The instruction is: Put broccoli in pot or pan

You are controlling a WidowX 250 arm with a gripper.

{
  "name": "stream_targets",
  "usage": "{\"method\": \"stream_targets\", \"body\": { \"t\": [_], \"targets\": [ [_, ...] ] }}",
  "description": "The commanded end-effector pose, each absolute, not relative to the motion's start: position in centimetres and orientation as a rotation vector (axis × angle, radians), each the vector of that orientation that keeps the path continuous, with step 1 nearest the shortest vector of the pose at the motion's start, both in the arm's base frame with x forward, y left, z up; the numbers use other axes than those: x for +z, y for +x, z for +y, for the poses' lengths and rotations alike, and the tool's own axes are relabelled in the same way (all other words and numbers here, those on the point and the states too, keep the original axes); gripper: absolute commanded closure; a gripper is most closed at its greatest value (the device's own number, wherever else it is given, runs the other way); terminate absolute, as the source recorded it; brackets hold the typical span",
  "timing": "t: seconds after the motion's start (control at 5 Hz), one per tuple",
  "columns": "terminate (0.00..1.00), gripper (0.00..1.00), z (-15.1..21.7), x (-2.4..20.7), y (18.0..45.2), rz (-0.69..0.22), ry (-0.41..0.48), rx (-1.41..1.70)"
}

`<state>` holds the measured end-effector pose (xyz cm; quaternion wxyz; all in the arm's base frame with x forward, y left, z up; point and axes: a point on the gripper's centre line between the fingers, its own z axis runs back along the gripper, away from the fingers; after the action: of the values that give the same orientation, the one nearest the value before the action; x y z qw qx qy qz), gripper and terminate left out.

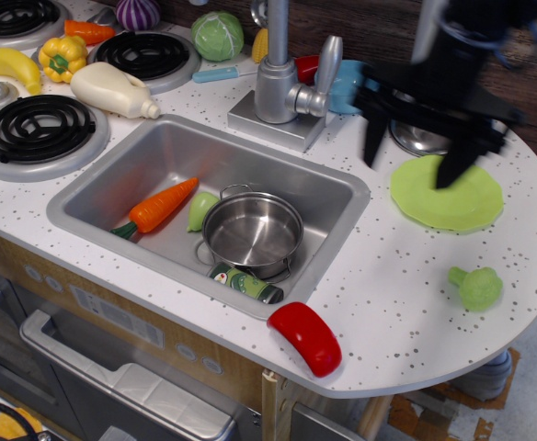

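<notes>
1. Gripper (414, 153) first: it's blurry, hanging above the right side of the counter with both black fingers pointing down and spread wide. Nothing between them, so it's empty-handed.

2. Nearest the camera, down at the front edge, is a red curved piece (306, 337). It's off to the side and I doubt it matters.

3. A bit further back and well to the right sits the broccoli (476, 287), out on the bare speckled counter (388, 276) close to the rounded right rim. It looks tipped over, stem aiming up-left and bumpy head down-right, though it's small enough that I wouldn't swear to it.

4. Here's the bit the next move hangs on: the broccoli lies toward the camera and slightly right of the gripper, clearly below the fingertips. So my guess is it needs to come forward, nudge right and drop, ideally closing across the stem's axis.

5. Over on the left, about the same depth, the pot (253, 231) stands upright and empty in the sink (121, 175), with a carrot (161, 205) and a pale green piece (200, 210) just beside it. Pot and broccoli are well apart.

6. Further back, a green plate (416, 202) sits right under the gripper, between it and the broccoli.

7. Furthest, a steel lid (414, 138) peeks out behind the fingers.
</notes>
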<state>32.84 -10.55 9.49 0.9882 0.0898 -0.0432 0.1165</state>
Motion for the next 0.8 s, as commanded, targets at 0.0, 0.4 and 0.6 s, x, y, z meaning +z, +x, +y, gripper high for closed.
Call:
{"method": "stream_targets", "body": {
  "t": [0.0, 0.4, 0.6],
  "targets": [
    [0.00, 0.00, -15.4, 8.6, 33.3, -0.132, 0.121, 0.193],
    [0.00, 0.00, -16.5, 5.4, 33.1, -0.146, 0.114, 0.156],
    [0.00, 0.00, -17.0, 4.5, 33.3, -0.156, 0.107, 0.151]
  ]
}}
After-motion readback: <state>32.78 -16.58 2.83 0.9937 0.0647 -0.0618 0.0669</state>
